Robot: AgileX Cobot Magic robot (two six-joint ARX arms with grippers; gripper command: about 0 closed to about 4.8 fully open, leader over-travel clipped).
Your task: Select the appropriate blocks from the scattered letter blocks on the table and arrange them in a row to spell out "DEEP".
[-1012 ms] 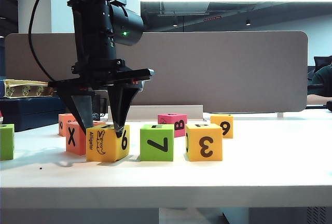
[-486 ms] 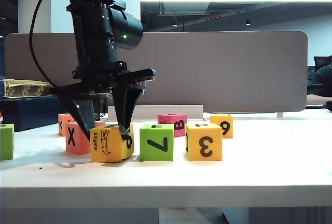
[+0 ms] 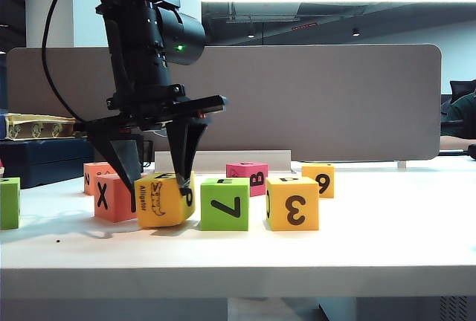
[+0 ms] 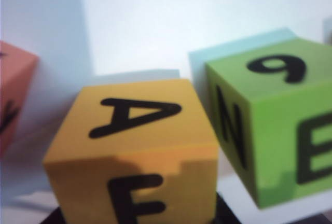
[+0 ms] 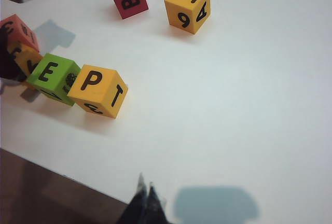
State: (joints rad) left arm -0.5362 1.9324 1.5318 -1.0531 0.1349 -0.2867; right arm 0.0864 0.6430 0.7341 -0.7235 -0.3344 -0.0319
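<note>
Left hand (image 3: pixel 158 185): gripping the yellow alligator cube (image 3: pixel 163 199) across two opposite side faces, fingers part-spread to its width.
Cube position: sitting tilted on the desk (image 3: pixel 357 250), between the coral X cube (image 3: pixel 111 196) and the green cube (image 3: pixel 224 203).
Orientation: no long axis; alligator face pointing toward the exterior camera, corner turning forward.
Handling: probably light, soft foam; flat faces suiting a mid-height pinch.
Right hand (image 5: pixel 145 195): hovering over the near desk edge, fingers pressing together, carrying nothing.
</note>
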